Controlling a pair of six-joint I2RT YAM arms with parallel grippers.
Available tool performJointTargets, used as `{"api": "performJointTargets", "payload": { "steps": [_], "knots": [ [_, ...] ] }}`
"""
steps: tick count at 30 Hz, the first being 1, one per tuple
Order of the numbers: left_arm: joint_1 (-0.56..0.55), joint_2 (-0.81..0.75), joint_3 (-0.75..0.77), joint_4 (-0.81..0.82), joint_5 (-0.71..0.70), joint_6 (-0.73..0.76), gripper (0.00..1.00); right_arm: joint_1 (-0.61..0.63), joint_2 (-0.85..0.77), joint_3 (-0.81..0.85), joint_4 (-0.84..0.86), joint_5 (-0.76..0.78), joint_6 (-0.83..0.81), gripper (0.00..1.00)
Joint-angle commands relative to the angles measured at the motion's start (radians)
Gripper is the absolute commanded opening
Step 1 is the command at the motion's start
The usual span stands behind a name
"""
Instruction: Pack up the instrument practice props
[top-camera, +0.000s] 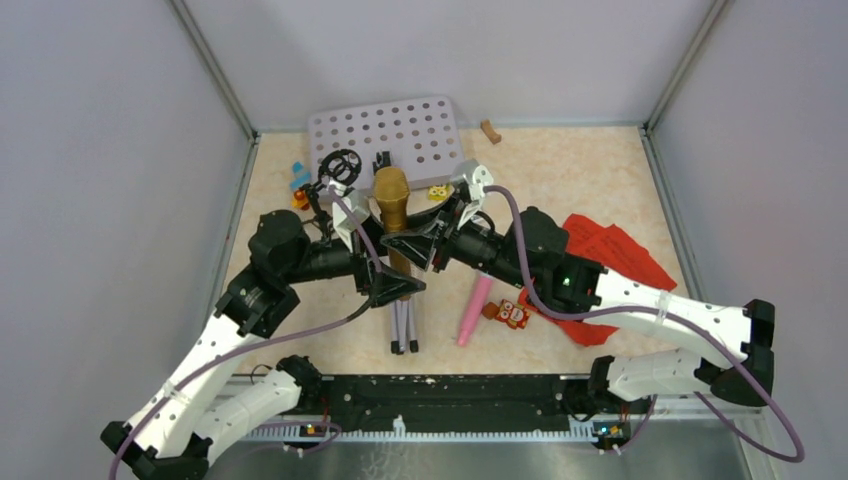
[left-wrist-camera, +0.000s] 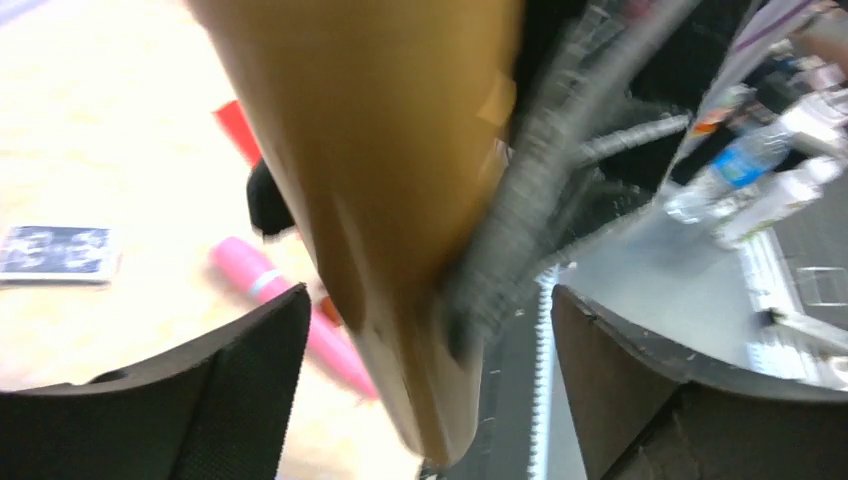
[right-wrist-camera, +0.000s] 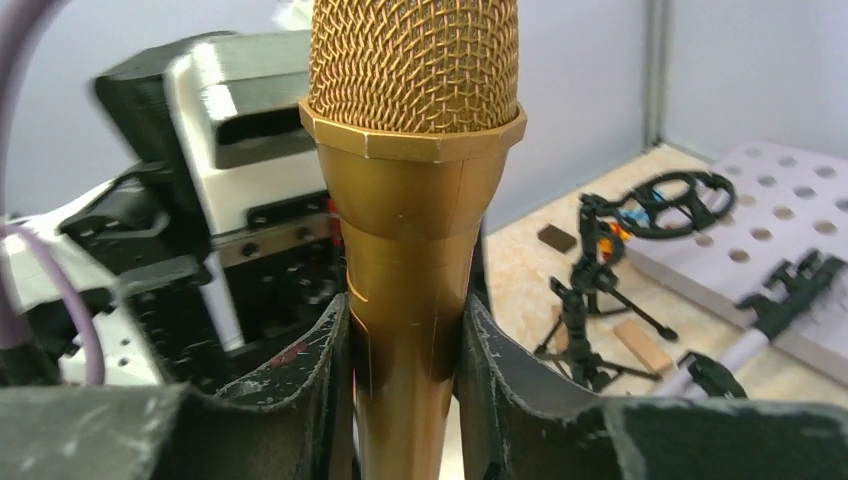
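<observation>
The gold microphone (top-camera: 392, 200) stands upright in mid-air over the table's middle, and my right gripper (top-camera: 415, 245) is shut on its handle. In the right wrist view both pads press the gold microphone (right-wrist-camera: 415, 150) at the right gripper (right-wrist-camera: 405, 310). My left gripper (top-camera: 398, 285) is open around the handle's lower end; the gold microphone (left-wrist-camera: 390, 200) hangs blurred between the jaws of the left gripper (left-wrist-camera: 425, 300) with gaps on both sides. The pink microphone (top-camera: 474, 308) lies on the table. The grey tray (top-camera: 385, 130), silver pole (top-camera: 403, 325), red pages (top-camera: 615, 255) and black mic tripods (top-camera: 342, 165) lie around.
An orange toy (top-camera: 513, 314) sits beside the pink microphone, a colourful toy (top-camera: 299, 180) at the left, a yellow one (top-camera: 437, 192) by the tray, and a wooden block (top-camera: 490, 131) at the back. A blue card deck (left-wrist-camera: 55, 250) lies on the table. Walls enclose three sides.
</observation>
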Motion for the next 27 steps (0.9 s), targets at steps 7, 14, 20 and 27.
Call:
{"api": "performJointTargets", "payload": {
  "steps": [7, 14, 20, 27],
  "knots": [
    [-0.004, -0.141, -0.032, -0.143, -0.594, -0.03, 0.99, -0.009, -0.136, -0.063, -0.342, 0.56, 0.228, 0.0],
    [-0.005, -0.154, -0.025, -0.349, -0.894, -0.146, 0.99, -0.044, -0.073, -0.094, -0.654, 0.586, 0.459, 0.0],
    [-0.005, -0.173, -0.047, -0.406, -0.955, -0.156, 0.99, -0.059, 0.04, -0.137, -0.671, 0.521, 0.555, 0.0],
    [-0.006, -0.187, -0.052, -0.427, -0.994, -0.161, 0.99, -0.116, 0.247, -0.146, -0.608, 0.421, 0.628, 0.0]
  ]
}}
